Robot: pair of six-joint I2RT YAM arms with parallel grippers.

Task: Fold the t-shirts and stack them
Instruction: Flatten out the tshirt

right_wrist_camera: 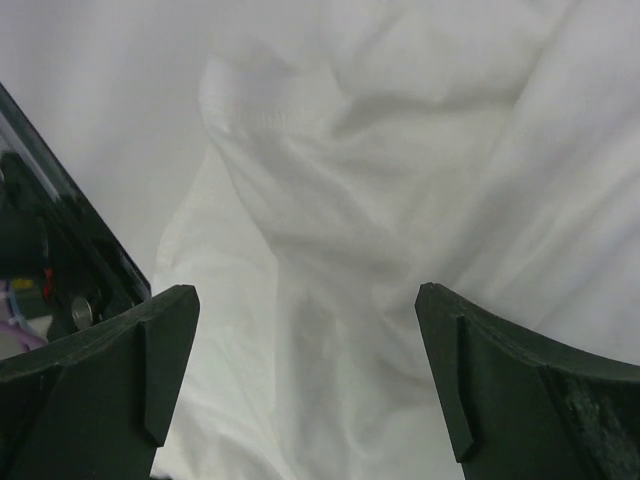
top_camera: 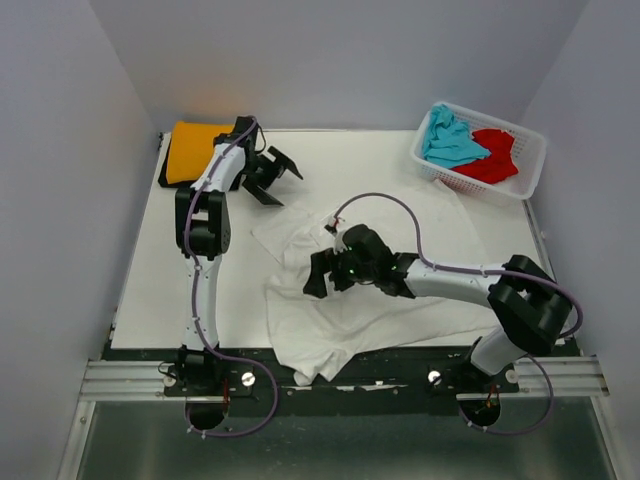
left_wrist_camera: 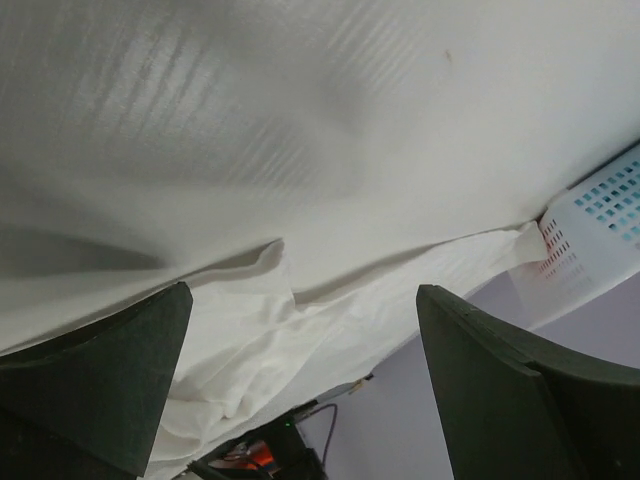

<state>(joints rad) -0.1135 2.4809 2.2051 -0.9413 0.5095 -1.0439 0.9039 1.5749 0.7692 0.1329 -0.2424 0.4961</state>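
A white t-shirt (top_camera: pixel 370 290) lies rumpled across the middle of the table, with one part hanging over the near edge. My right gripper (top_camera: pixel 323 274) is open just above its left part; the wrist view shows wrinkled white cloth (right_wrist_camera: pixel 330 200) between the wide jaws (right_wrist_camera: pixel 305 300). My left gripper (top_camera: pixel 274 178) is open and empty at the back left, above bare table; the shirt's edge (left_wrist_camera: pixel 260 350) lies ahead of it (left_wrist_camera: pixel 302 300). A folded orange-yellow shirt (top_camera: pixel 195 150) lies in the back left corner with a dark edge (top_camera: pixel 164 174) under it. Turquoise (top_camera: pixel 450 140) and red (top_camera: pixel 492 157) shirts lie in the basket.
The white lattice basket (top_camera: pixel 530 165) stands at the back right corner and also shows in the left wrist view (left_wrist_camera: pixel 600 215). Grey walls enclose the table on three sides. The metal rail (top_camera: pixel 340 378) with the arm bases runs along the near edge.
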